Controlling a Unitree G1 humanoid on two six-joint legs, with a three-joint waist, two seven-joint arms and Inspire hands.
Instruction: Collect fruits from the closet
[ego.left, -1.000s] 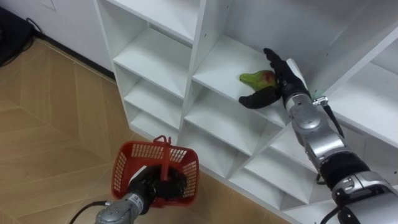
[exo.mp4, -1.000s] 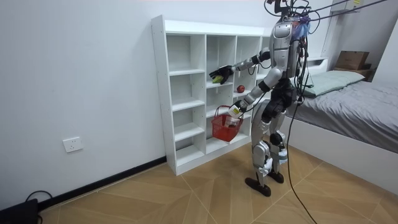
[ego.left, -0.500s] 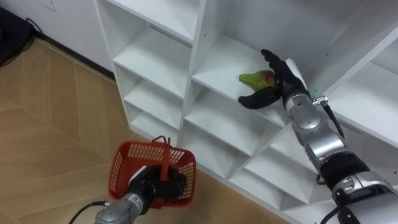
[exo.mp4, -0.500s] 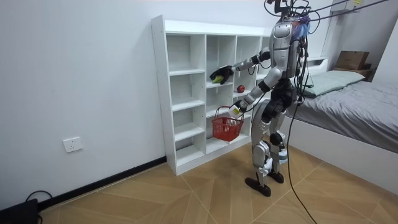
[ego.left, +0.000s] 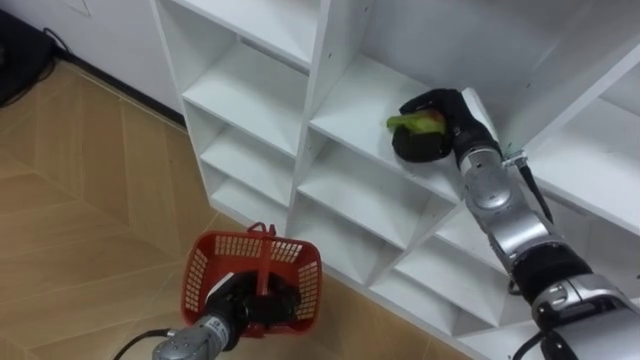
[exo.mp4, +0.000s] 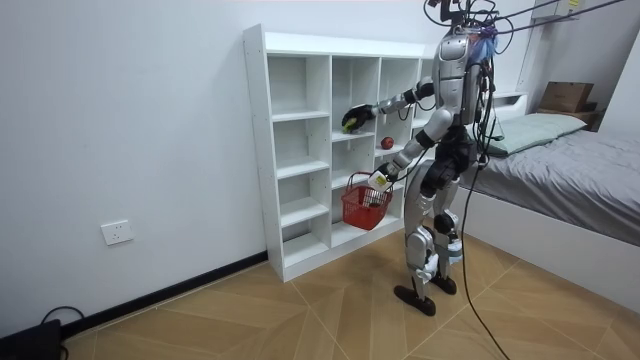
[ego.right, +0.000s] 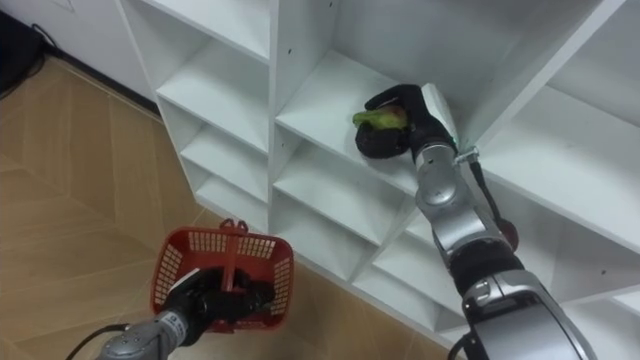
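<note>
Right hand (ego.left: 440, 122) clasping green fruit (ego.left: 403, 122) on closet (ego.left: 330, 60) shelf; left hand (ego.left: 245, 300) gripping basket (ego.left: 303, 282) handle in front of closet; red apple (exo.mp4: 386, 143) waiting inside closet.

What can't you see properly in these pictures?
- The green fruit: the right hand, curled round it, covers most of it in both eye views, so its kind is unclear.
- Inside the red basket: the left hand on its handle blocks it.
- The red thing in the closet, room view: too small to name.
</note>
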